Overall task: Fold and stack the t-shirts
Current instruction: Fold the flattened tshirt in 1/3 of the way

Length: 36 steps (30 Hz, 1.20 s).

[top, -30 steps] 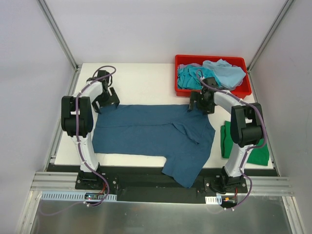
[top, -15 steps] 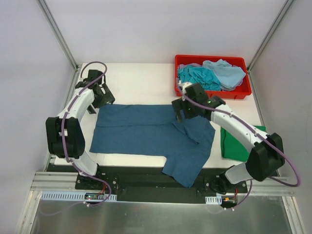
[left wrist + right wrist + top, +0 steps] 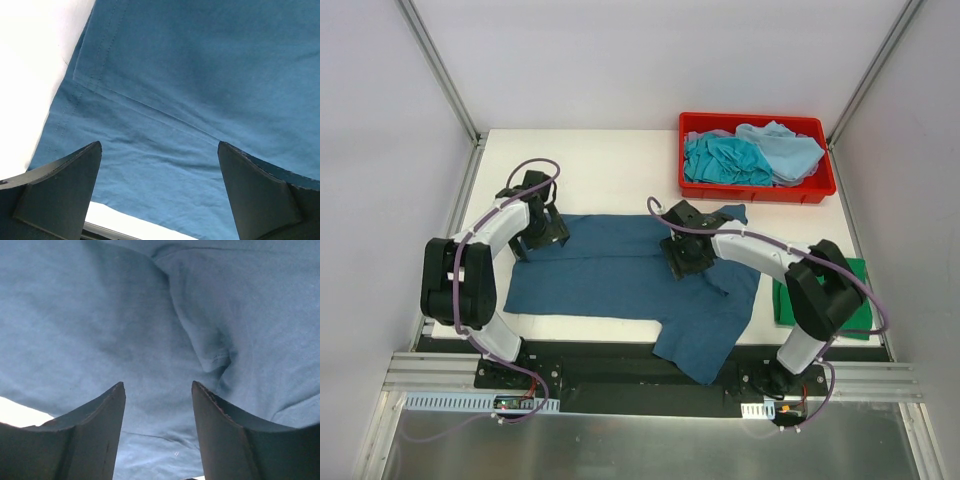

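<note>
1. The dark teal-blue t-shirt (image 3: 610,270) lies spread across the worktop (image 3: 610,170), directly beneath both end effectors. One part of it trails nearward, below and to the right of the right end effector (image 3: 680,257), over the worktop's near rim.
2. The left end effector (image 3: 544,230) sits low over the shirt's far left corner. Its fingers are spread wide with nothing between them. In its wrist view a stitched hem is doubled over just ahead of the fingers, and bare worktop shows off to the upper left.
3. The right end effector hangs over the shirt's middle-right with its jaws parted moderately and empty. A puckered sleeve fold lies just ahead of it and slightly to the right.
4. The fold of this shirt looks barely begun. A strip along the far edge appears turned over, but the body is wide and flat and the sleeves are untucked.
5. A green t-shirt (image 3: 782,303) lies to the right of the right end effector, well apart from it and partly hidden by the right arm. It appears folded already, so it is probably the base of the stack.
6. Beyond the right end effector and to its right stands the red plastic bin (image 3: 757,190). It holds a crumpled turquoise t-shirt (image 3: 720,160), a pale blue t-shirt (image 3: 785,150) and a mauve one under them, all unfolded.
7. By this reckoning one shirt is done and one is in hand. Left to do are finishing the blue shirt, stacking it on the green one, and folding the ones in the bin.
</note>
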### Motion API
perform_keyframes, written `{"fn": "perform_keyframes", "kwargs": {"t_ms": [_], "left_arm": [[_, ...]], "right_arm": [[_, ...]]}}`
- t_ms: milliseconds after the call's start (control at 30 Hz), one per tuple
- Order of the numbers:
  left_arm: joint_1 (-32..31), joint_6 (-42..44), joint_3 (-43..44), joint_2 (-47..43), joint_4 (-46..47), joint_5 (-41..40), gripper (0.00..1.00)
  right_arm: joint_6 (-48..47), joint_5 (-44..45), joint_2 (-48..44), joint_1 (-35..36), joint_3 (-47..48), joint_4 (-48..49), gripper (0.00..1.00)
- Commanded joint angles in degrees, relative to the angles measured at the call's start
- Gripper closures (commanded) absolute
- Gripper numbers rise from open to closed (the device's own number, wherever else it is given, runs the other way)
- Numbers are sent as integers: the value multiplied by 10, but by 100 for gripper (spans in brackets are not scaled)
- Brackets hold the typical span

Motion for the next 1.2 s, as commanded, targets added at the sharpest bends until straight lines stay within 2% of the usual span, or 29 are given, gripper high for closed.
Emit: {"fn": "perform_keyframes", "kwargs": {"t_ms": [0, 167, 267, 400, 533, 700, 767, 933, 1033, 1167], "left_arm": [[0, -5, -15, 8, 3, -23, 1], [0, -2, -18, 11, 4, -40, 1], [0, 4, -15, 17, 5, -46, 1], [0, 6, -17, 18, 5, -57, 1], [0, 6, -15, 16, 5, -55, 1], [0, 7, -11, 19, 5, -55, 1], [0, 9, -11, 20, 4, -57, 1], [0, 11, -10, 14, 4, -53, 1], [0, 13, -8, 13, 4, -48, 1], [0, 14, -7, 7, 4, -47, 1]], "right_arm": [[28, 26, 38, -20, 36, 12, 45], [27, 76, 61, -33, 38, 22, 50], [24, 82, 77, -47, 44, 27, 54], [14, 94, 90, -63, 53, 30, 64], [13, 87, 85, -69, 58, 30, 67], [-3, 80, 90, -76, 69, 12, 94], [-3, 63, 87, -77, 76, -5, 100], [-2, -18, 54, -77, 94, -88, 100], [5, -97, 40, -76, 118, -149, 100], [30, -190, 30, -78, 134, -176, 100]]}}
